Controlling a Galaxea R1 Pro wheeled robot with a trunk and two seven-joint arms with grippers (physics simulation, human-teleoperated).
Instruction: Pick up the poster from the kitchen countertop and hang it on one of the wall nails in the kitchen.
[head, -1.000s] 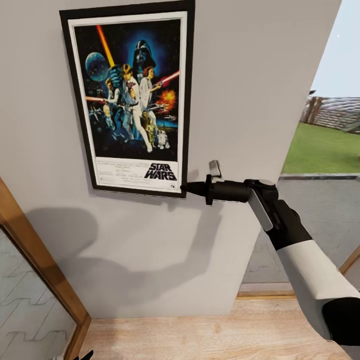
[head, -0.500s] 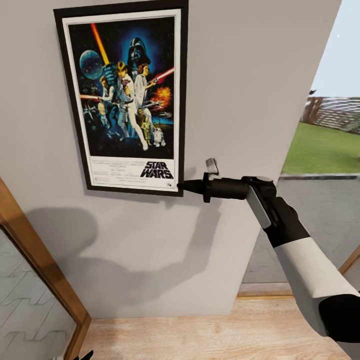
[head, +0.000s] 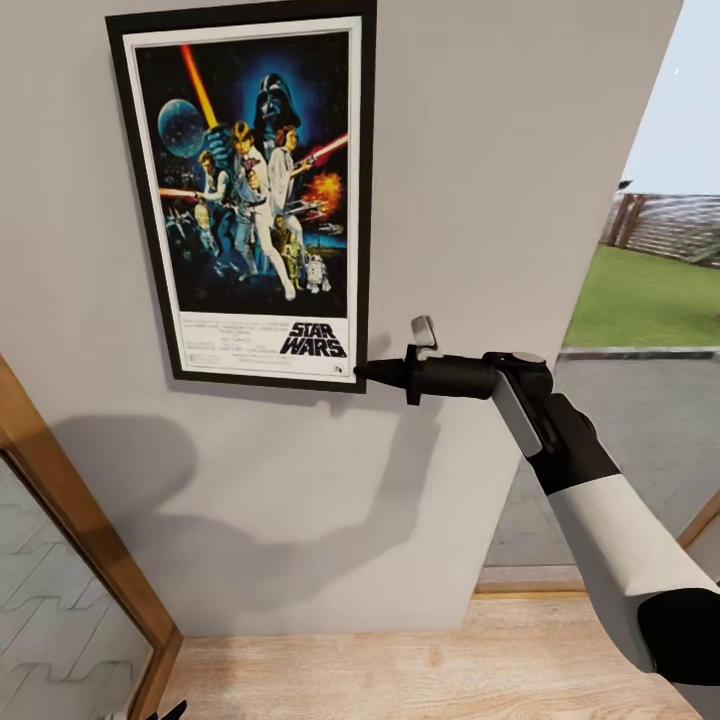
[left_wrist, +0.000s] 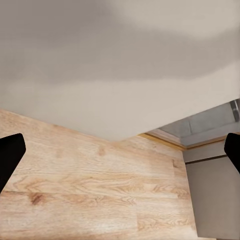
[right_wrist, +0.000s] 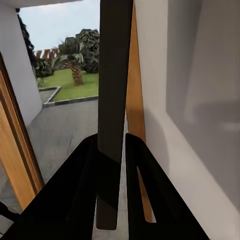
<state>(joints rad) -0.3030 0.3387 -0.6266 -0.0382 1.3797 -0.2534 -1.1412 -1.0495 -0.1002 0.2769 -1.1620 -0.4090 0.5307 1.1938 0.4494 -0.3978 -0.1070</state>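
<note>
Grey wall (head: 470, 200) filled most of the head view, with wood floor (head: 420, 670) along the 6 o'clock edge and a wooden door frame (head: 70, 510) running from 9 toward 7 o'clock. Open doorway at 3 o'clock showed lawn (head: 645, 300) and paving (head: 640, 430) outside.

Poster (head: 250, 190) was held in front of the wall at 11 o'clock, upright, slightly tilted, black frame, white border, STAR WARS logo at its bottom. Its top edge was cut off by the picture, so the nail could not be seen.

Right arm (head: 600, 530) reached in from 4 o'clock toward centre. Right hand (head: 368, 372) was clamped on the poster's lower right corner, fingertips touching the frame edge. In the right wrist view the hand (right_wrist: 110, 145) had both fingers (right_wrist: 82, 190) pressed either side of the frame's dark edge (right_wrist: 114, 75), with the grey wall just beside it and garden trees (right_wrist: 80, 55) beyond the doorway.

Left wrist view: left hand (left_wrist: 120, 150) spread apart, one black fingertip (left_wrist: 10, 155) at each side edge, nothing between them; it faced the wood floor (left_wrist: 90, 190) where it met the wall base (left_wrist: 120, 90). A sliver of the left hand (head: 165, 712) showed at 7 o'clock in the head view.

Arm shadows (head: 250, 520) lay on the wall below the poster.
</note>
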